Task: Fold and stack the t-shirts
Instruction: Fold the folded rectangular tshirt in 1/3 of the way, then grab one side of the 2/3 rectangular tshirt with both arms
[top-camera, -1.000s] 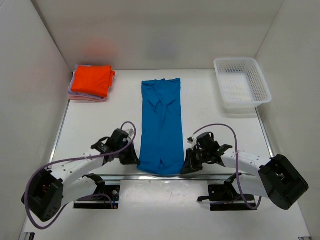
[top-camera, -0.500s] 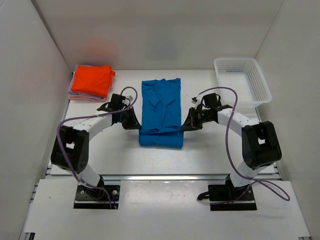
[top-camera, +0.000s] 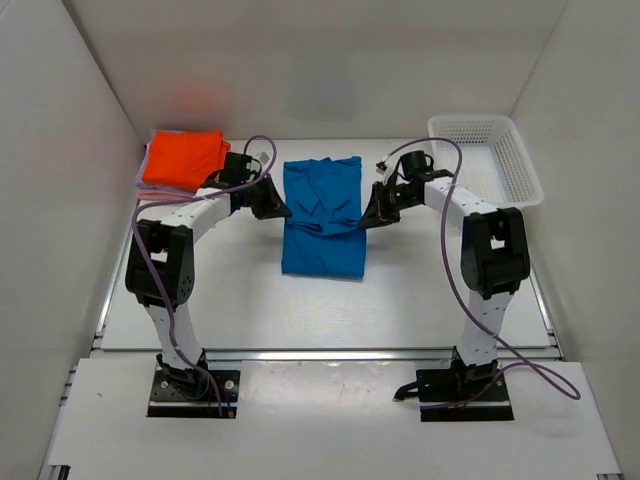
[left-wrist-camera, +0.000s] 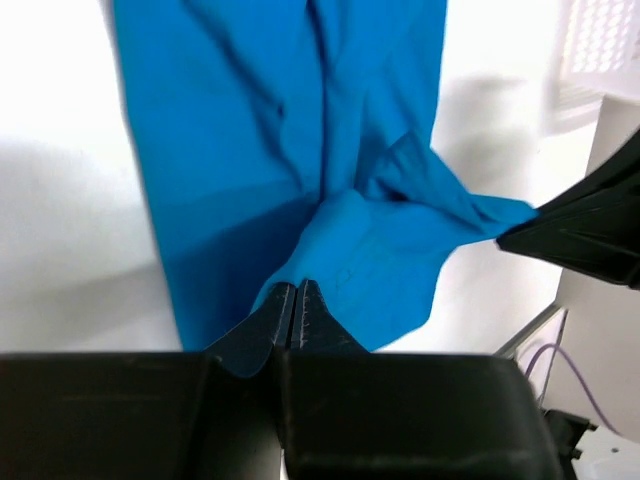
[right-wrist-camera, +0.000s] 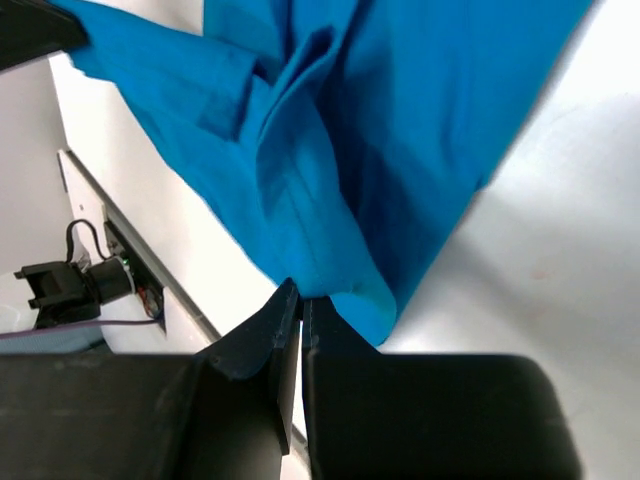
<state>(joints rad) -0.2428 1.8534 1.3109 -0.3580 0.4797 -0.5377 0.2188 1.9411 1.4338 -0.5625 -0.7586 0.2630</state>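
Note:
The bright blue t-shirt (top-camera: 322, 215) lies in the middle of the table, its near end lifted and carried over its far half. My left gripper (top-camera: 281, 210) is shut on the shirt's left corner (left-wrist-camera: 340, 270). My right gripper (top-camera: 367, 222) is shut on its right corner (right-wrist-camera: 345, 280). Both hold the hem a little above the cloth. A folded vivid orange t-shirt (top-camera: 183, 159) lies on top of pale pink ones (top-camera: 160, 192) at the far left.
A white plastic mesh basket (top-camera: 484, 168) stands at the far right. White walls close in the table on the left, right and back. The right gripper's black tip shows at the right edge of the left wrist view (left-wrist-camera: 585, 225).
Both grippers have carried the blue shirt's near hem from the front edge up over the shirt toward its far end, folding it roughly in half.

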